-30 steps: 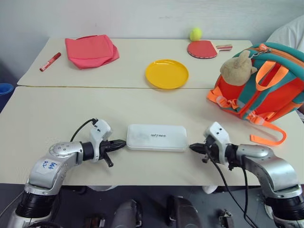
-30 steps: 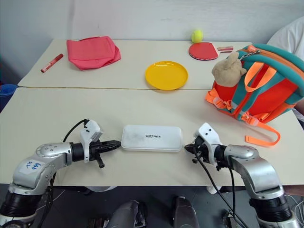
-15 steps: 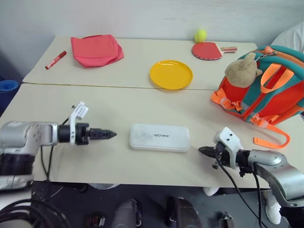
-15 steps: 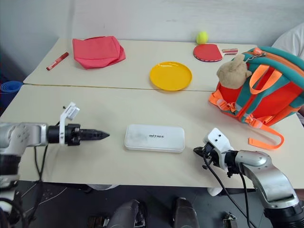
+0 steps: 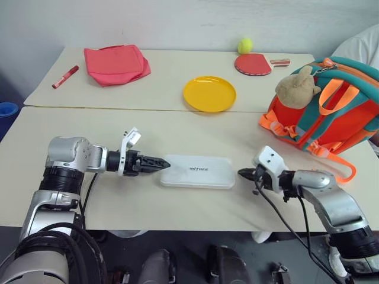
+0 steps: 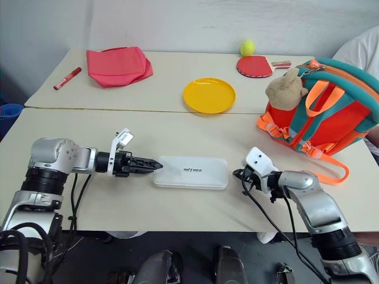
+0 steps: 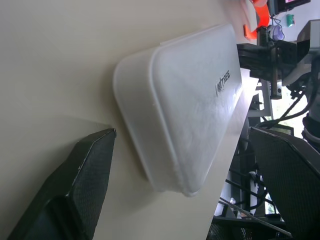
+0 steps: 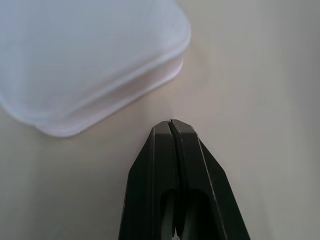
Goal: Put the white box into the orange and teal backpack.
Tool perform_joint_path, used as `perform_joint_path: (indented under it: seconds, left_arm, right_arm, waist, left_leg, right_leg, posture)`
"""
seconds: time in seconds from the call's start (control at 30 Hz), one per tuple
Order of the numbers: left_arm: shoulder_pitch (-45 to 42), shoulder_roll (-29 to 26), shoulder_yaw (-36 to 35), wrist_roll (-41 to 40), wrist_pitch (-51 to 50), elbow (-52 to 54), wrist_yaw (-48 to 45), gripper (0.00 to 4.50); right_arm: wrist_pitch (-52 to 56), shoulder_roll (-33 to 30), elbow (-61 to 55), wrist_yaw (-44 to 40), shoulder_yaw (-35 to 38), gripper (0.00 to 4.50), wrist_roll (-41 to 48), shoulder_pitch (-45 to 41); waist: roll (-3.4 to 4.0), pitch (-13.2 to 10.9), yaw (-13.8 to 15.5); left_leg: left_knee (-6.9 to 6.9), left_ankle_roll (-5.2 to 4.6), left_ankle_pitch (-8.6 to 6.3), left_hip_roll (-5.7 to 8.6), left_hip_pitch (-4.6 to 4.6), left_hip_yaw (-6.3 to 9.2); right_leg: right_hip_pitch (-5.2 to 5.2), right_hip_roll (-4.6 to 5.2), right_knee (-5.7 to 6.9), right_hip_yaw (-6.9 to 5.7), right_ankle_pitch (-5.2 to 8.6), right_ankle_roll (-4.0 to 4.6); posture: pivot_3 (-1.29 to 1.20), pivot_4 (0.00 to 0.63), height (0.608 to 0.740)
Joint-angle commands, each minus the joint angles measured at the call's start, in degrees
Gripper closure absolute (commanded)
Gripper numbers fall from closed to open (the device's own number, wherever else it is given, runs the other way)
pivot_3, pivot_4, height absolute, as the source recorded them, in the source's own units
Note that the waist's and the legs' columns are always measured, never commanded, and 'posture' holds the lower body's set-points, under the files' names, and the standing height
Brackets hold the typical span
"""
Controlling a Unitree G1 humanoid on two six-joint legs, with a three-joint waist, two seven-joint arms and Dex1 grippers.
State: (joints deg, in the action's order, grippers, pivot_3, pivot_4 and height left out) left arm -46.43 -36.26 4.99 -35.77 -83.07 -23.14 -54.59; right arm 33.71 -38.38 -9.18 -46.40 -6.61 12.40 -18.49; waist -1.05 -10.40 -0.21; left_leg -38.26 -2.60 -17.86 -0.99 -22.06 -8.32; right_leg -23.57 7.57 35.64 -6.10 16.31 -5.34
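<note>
Two hands are flanking the white box (image 5: 197, 171), which is lying flat near the front of the tabletop (image 5: 148, 130) with its lettering facing up. The left hand (image 5: 159, 164) is pointing along the tabletop at the box's left end, its tip right at that end; in the left wrist view its two black fingers (image 7: 75, 190) are standing spread wide, one on each side of the box's end, not pinching it. The right hand (image 5: 243, 173) is lying just beside the box's right end, a little apart from it, with its fingers (image 8: 172, 175) pressed tightly together on nothing. The orange and teal backpack (image 5: 331, 103) is standing well apart on the right side of the tabletop, a tan plush toy (image 5: 298, 86) hanging on its front. Farther back are lying a yellow plate (image 5: 209, 93), a folded pink cloth bag (image 5: 115, 63), a red marker (image 5: 64, 76), a red paddle (image 5: 253, 63) and a tennis ball (image 5: 244, 44).
</note>
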Motion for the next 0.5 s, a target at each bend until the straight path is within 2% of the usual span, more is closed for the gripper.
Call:
perform_joint_path:
  seconds: [0.03, 0.2, 0.4, 0.5]
  left_arm:
    - [1.8, 3.0, 2.3, 0.8, -1.1, -1.4, 1.3, 0.05]
    - [1.9, 7.0, -1.5, 0.2, -1.6, -4.7, 2.4, 0.05]
    - [0.9, 8.3, -3.4, -0.4, -1.9, -5.0, 1.6, 0.05]
    - [-0.4, 8.0, -5.2, -0.1, -0.9, -7.3, 1.7, 0.62]
  right_arm:
    - [0.6, 1.9, 0.3, -0.3, -2.6, 4.50, -0.3, -1.5]
    - [0.9, 3.2, 0.7, -1.0, -4.1, 4.50, -1.1, -3.9]
    - [-0.5, 3.9, 1.8, -0.7, -4.3, 4.50, -2.3, -4.7]
    - [-1.2, 3.1, 1.0, -0.1, -3.2, 4.50, -2.5, -2.5]
  waist:
    - [0.00, 0.0, 0.0]
    - [0.04, 0.0, 0.2]
    - [0.04, 0.0, 0.1]
    - [0.04, 0.0, 0.2]
  left_leg:
    - [-0.01, 0.00, 0.00, 0.00, -0.01, 0.00]
    - [-0.05, -0.01, 0.00, 0.03, -0.01, 0.02]
    - [-0.05, -0.02, 0.00, 0.06, -0.04, 0.05]
    - [-0.05, -0.02, 0.01, 0.06, -0.04, 0.05]
  right_leg:
    - [0.00, 0.00, 0.00, 0.00, 0.00, 0.00]
    - [0.03, 0.06, 0.00, -0.01, 0.00, 0.00]
    - [0.03, 0.07, 0.01, -0.04, -0.01, -0.01]
    - [0.02, 0.06, 0.02, -0.05, -0.01, -0.01]
  posture:
    - [0.00, 0.150, 0.740]
    - [0.00, 0.150, 0.740]
    - [0.00, 0.150, 0.740]
    - [0.00, 0.150, 0.740]
